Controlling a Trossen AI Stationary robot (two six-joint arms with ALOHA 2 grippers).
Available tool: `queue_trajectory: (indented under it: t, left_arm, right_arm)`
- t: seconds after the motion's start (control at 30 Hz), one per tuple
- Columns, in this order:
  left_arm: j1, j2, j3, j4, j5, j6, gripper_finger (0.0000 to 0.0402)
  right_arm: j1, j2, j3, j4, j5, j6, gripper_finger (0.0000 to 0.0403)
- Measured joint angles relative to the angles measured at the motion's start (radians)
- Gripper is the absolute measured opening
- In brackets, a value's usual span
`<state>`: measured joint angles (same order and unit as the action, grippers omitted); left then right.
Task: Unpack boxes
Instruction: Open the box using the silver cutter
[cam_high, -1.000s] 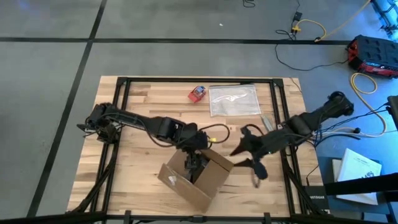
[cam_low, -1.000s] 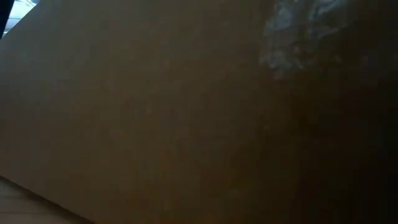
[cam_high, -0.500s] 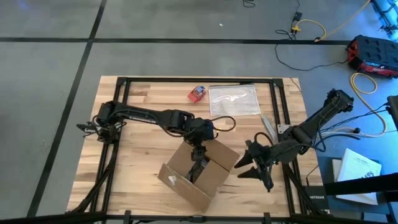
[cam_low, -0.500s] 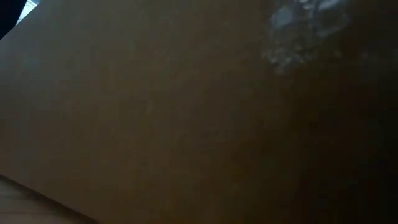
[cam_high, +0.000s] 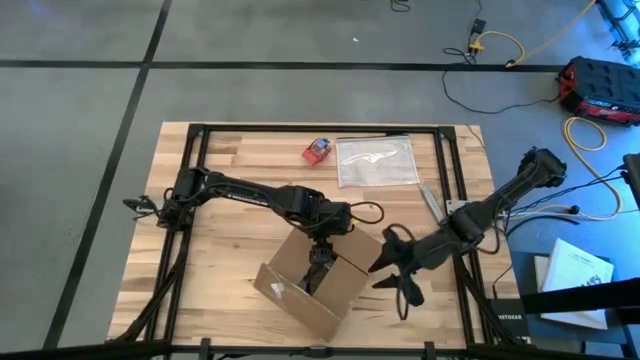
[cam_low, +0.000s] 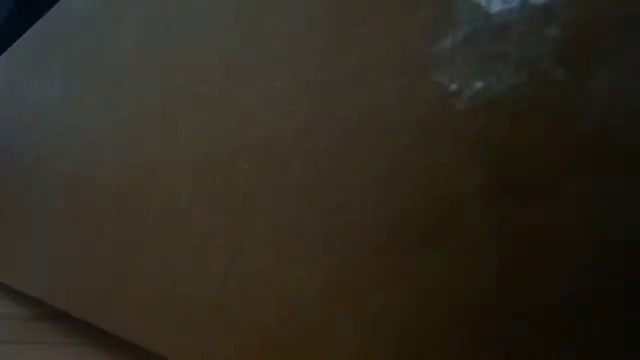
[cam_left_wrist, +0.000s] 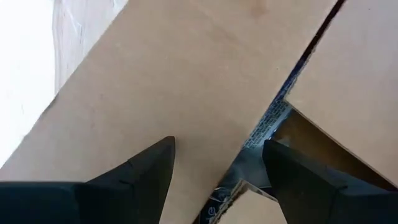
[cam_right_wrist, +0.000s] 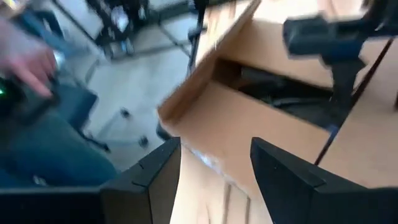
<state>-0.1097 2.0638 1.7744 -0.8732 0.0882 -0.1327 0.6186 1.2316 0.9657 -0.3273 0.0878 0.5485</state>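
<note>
Item 1: shallow brown cardboard box with flaps and clear tape strips (cam_high: 318, 280). Lies on the near middle of the pale wooden slat table (cam_high: 230, 160), skewed to the table edge, top flaps parted. It stands so close to the low camera that its side fills that whole view.

Item 2: left end effector (cam_high: 318, 268). Hangs over the gap between the box flaps, fingers pointing down into the opening. The left wrist view shows the fingers spread, nothing between them, a dark slit and printed packaging visible below. Compared with a second ago the left end effector has come down lower toward the box opening, with little sideways shift.

Item 3: right end effector (cam_high: 395, 272). Just beside the box's right corner, fingers spread and empty; contact with the cardboard cannot be told. Half a second ago it stood further right, clear of the box; it has since closed in.

Item 4: clear silvery plastic bag (cam_high: 377, 161) and small red-and-blue object (cam_high: 317, 150). Both at the far edge, well apart from the box, unmoved.

Assessment: both arms converging on the opened box suggests contents are about to be reached; unpacking is probably at an early stage, nothing lifted out at this moment.
</note>
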Motion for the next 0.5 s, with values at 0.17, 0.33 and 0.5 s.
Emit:
queue_trajectory:
  t: [0.17,0.33,0.5]
  left_arm:
    - [-0.001,0.021,0.0,-0.001,0.001,0.046,0.0234]
    - [-0.019,0.047,0.0,0.004,-0.024,0.137,0.0234]
    - [-0.052,0.056,0.0,0.02,-0.149,0.221,0.0234]
  right_arm:
    - [-0.015,0.032,0.0,-0.038,-0.039,-0.006,0.0181]
    - [-0.019,0.04,0.0,-0.047,-0.04,-0.005,0.0181]
    - [-0.02,0.041,0.0,-0.046,-0.028,-0.002,0.0181]
